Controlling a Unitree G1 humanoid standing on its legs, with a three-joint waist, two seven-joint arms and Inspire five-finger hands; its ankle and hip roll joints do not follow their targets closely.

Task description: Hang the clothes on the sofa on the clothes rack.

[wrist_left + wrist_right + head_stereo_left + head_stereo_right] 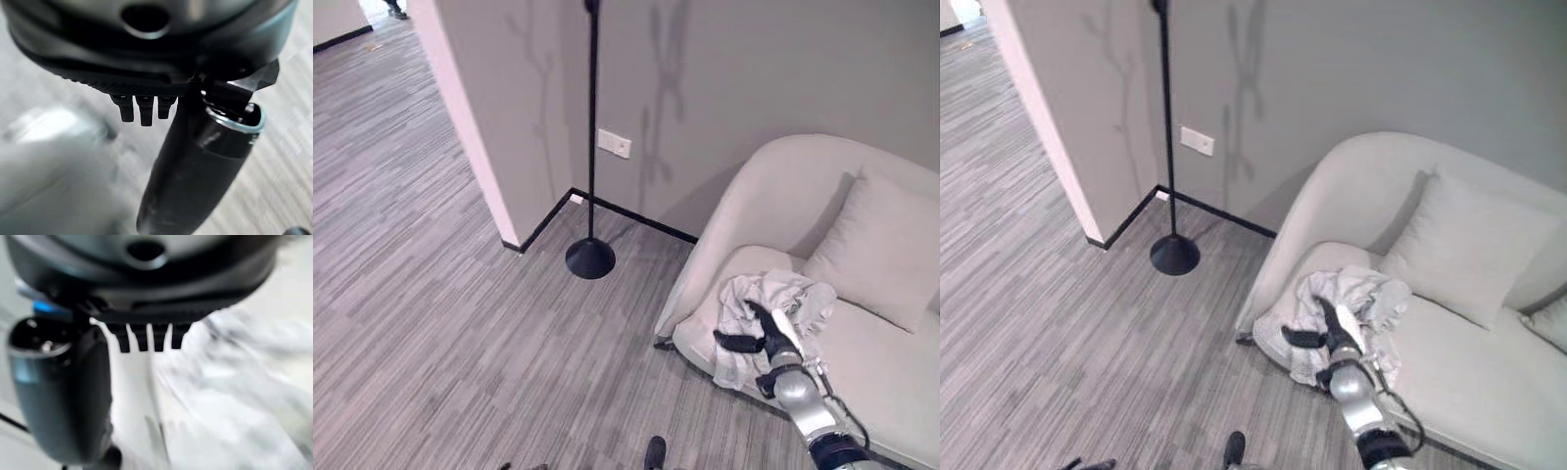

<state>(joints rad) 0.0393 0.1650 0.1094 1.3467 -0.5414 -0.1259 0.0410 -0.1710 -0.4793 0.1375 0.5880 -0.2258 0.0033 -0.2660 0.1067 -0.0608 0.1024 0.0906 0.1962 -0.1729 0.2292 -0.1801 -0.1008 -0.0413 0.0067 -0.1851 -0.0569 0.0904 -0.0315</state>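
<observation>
A crumpled white-grey garment [795,294] lies on the left end of a pale sofa [881,387]. My right hand [771,343] moves just above the garment, open, with its fingers stretched along the cloth and its thumb spread out to the left. In the right wrist view that hand [58,396] shows its straight fingers over the pale cloth [234,396]. The clothes rack is a thin black pole [592,117] on a round black base [590,258], standing by the wall left of the sofa. My left hand [195,166] hangs open over the floor.
A square cushion [883,245] leans on the sofa's backrest. A wall corner [480,127] juts out left of the rack, with a corridor beyond it. A white socket plate [614,143] sits on the wall. Grey striped carpet [460,323] lies between me and the rack.
</observation>
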